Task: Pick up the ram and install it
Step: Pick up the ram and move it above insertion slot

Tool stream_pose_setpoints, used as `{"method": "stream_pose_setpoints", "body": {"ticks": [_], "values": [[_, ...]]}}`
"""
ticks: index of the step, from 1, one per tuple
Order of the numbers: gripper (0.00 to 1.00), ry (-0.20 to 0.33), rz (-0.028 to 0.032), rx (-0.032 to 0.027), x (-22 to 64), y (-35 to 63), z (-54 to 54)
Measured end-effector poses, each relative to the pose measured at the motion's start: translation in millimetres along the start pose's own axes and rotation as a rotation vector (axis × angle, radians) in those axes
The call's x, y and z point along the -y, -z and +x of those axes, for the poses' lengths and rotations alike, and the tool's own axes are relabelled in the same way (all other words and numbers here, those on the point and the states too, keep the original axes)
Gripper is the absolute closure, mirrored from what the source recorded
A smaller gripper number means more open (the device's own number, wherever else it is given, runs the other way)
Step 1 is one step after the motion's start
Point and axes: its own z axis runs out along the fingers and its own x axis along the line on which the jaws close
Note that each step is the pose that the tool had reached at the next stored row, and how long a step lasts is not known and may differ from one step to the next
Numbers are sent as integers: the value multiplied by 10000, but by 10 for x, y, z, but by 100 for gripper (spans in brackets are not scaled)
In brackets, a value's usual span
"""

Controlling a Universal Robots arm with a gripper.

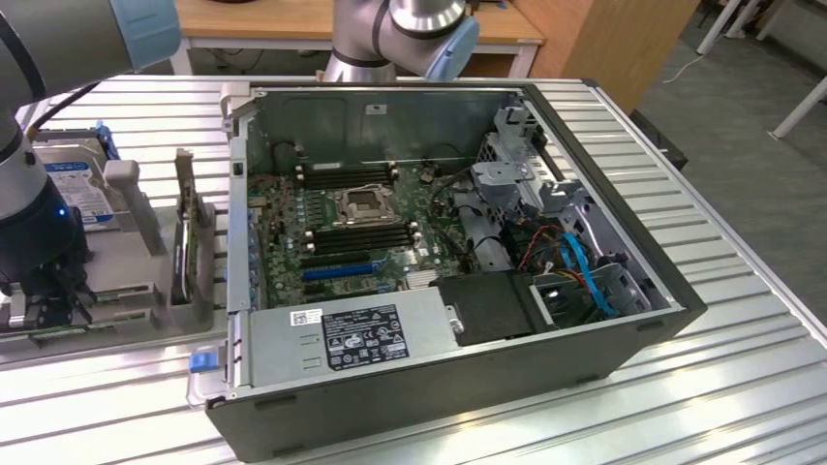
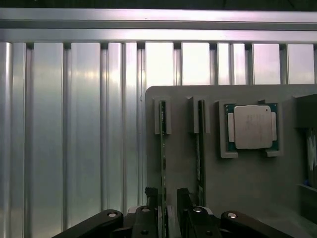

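**A:** The fingers are a little way apart, with one on each side of the ram. I can see a thin gap next to one finger, so I think they are not squeezing it yet.

**B:** Where is the ram sitting?

**A:** It stands on its thin edge in the outer slot of the gray holder. Another stick stands in the next slot of the holder. A silver chip lies flat in a pocket of the holder past that. The holder rests on the metal counter, and the open computer case is just beside the holder.

**B:** How will it feel to lift?

**A:** Very light, I think. It looks thin, flat and stiff. I don't think it will bend much, but it could crack if I twist it in the slot. Its flat sides look smooth, so a weak squeeze may let it slip.

**B:** So where do I hold it?

**A:** I would press on the two flat sides, close to the edge that sticks up out of the holder. Near the middle of its length is best, so it does not tip. I can't tell how far along the ram the fingers are now. I would also keep the fingers narrow, because the other stick in the holder is close and easy to bump.
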Motion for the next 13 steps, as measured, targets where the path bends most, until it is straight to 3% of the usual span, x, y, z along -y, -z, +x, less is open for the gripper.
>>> {"method": "stream_pose_setpoints", "body": {"ticks": [13], "values": [[71,0,0,1,4,-78,2]]}}
